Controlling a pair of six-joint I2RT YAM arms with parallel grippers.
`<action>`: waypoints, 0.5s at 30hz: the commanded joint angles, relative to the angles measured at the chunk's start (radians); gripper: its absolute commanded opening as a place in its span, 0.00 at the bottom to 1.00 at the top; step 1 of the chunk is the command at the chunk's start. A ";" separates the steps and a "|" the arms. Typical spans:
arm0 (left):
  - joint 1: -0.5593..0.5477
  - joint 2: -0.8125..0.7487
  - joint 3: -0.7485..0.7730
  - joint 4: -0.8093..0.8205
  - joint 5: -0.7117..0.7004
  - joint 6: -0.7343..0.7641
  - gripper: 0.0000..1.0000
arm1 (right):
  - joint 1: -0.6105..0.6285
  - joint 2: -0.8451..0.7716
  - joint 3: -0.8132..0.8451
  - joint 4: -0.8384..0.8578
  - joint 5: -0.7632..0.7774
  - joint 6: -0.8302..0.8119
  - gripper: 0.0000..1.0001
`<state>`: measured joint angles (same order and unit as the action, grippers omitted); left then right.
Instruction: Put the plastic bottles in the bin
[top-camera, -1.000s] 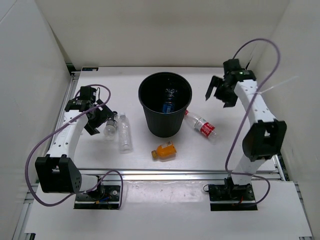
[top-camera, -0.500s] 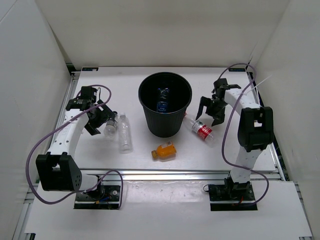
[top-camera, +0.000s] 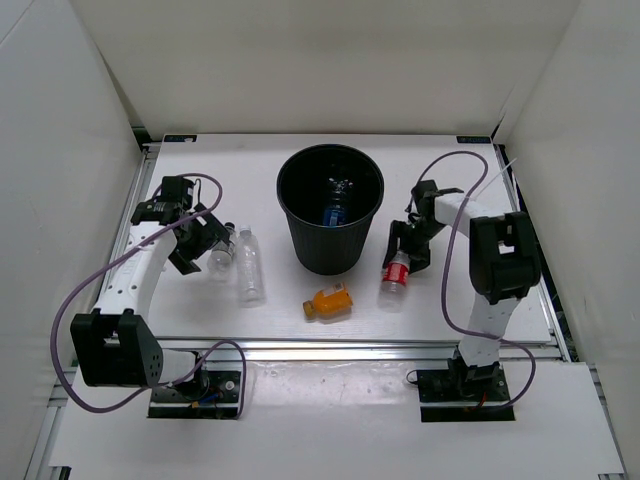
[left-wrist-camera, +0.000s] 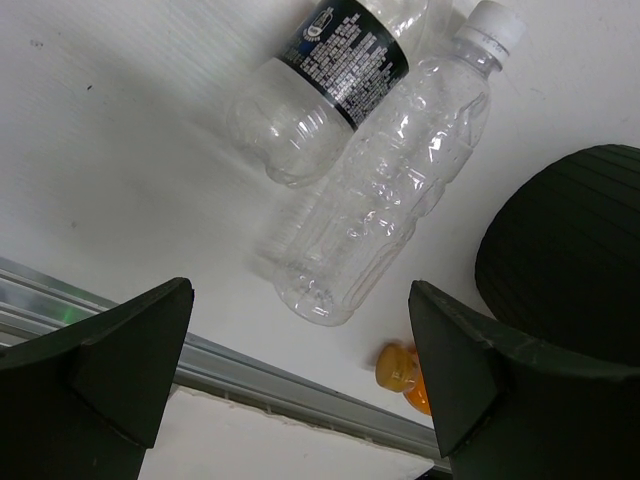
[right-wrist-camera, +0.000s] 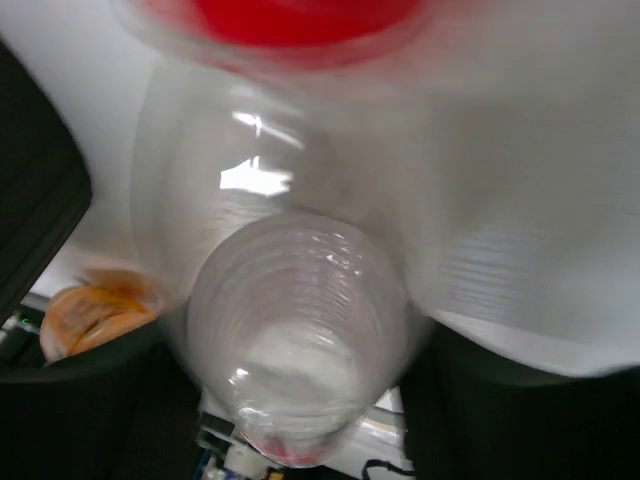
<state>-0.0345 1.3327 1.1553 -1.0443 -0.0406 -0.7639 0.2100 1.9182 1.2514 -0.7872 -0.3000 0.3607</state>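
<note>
Red-label bottle (top-camera: 396, 275): just right of the bin (top-camera: 325, 255), mid-way across the worktop (top-camera: 510, 310); my right fingers (top-camera: 407, 245) closed on it
Left fingers (top-camera: 200, 243): spread wide, holding nothing; over black-cap bottle (top-camera: 222, 250) and white-cap bottle (top-camera: 249, 265), near the left edge

The white table (top-camera: 500, 300) carries a round black plastic bin (top-camera: 330, 215) mid-table, a black-label clear bottle (top-camera: 221, 250) beside a white-cap clear bottle (top-camera: 249, 265) toward its left edge, and a short orange bottle (top-camera: 329, 300) toward its near edge.

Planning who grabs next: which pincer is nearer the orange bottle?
Right. The right pincer, around the red-label bottle, sits just beyond and right of the orange bottle. The left pincer hovers open by the black-label bottle, farther left.
</note>
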 joint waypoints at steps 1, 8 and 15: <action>0.004 -0.040 -0.009 -0.003 0.001 0.002 1.00 | -0.008 -0.016 -0.047 0.016 0.097 -0.011 0.61; 0.004 -0.040 -0.009 0.015 0.010 -0.008 1.00 | -0.070 -0.254 0.044 -0.159 0.393 0.113 0.32; 0.004 -0.075 -0.028 0.076 0.050 0.032 1.00 | -0.115 -0.288 0.748 -0.288 0.242 0.173 0.31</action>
<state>-0.0345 1.3106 1.1374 -1.0069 -0.0139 -0.7570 0.0952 1.6783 1.7702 -1.0294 -0.0032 0.4984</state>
